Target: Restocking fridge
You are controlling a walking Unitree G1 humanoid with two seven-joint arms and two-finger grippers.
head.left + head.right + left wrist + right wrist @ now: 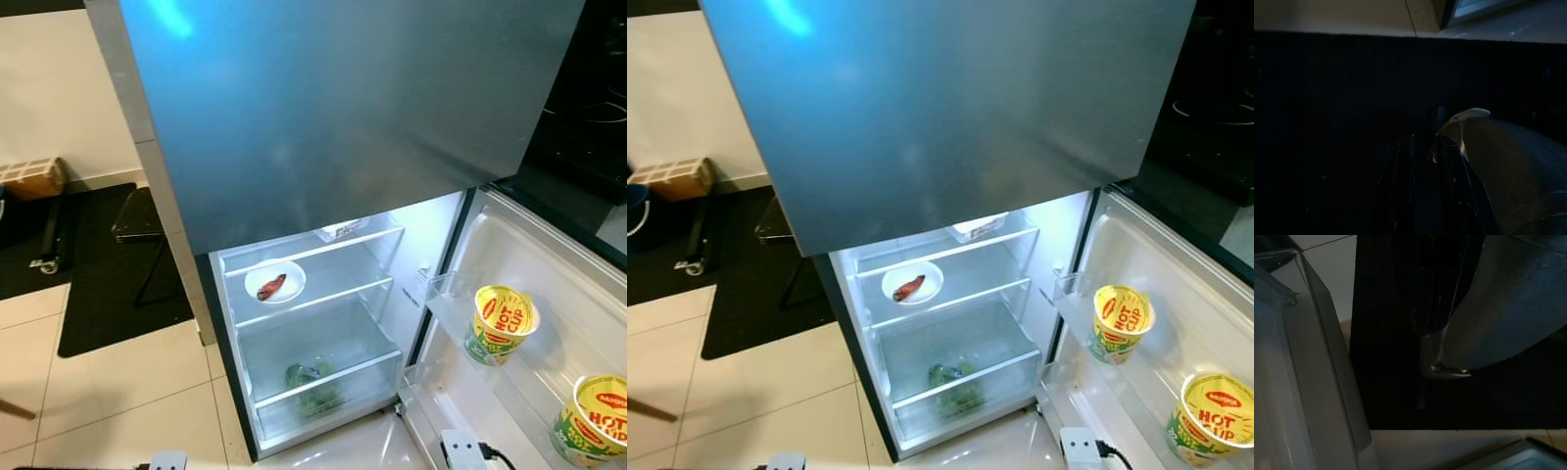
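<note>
Steel-grey and brushed, the closed upper door [333, 108] of the fridge [294, 196] is taking up most of the head views, while the lower compartment [313, 333] beneath it is standing open and glowing white inside. Its lower door [549, 323] is swinging out to the robot's right, with clear racks along its inner face. Pale floor tiles [108, 382] are spreading to the left of the fridge, and a black mat [98, 264] is lying on them, with a dark metal frame [137, 220] standing on it and a small cardboard box [34, 178] sitting against the white wall.

Inside the compartment, glass shelves are running across, and a clear crisper drawer [323, 387] at the bottom is holding some green vegetables [313, 377]. On the middle shelf a white plate [274, 282] is carrying a reddish piece of food [271, 286]. Two yellow noodle cups are sitting in the upper door rack, one cup nearer the camera than the other.

Both wrist views are looking dark. The left gripper [1422, 161] is hanging over the black mat, and the right gripper [1432, 308] is hanging near a clear plastic bin [1298, 372]; I cannot tell how wide either is standing.
</note>
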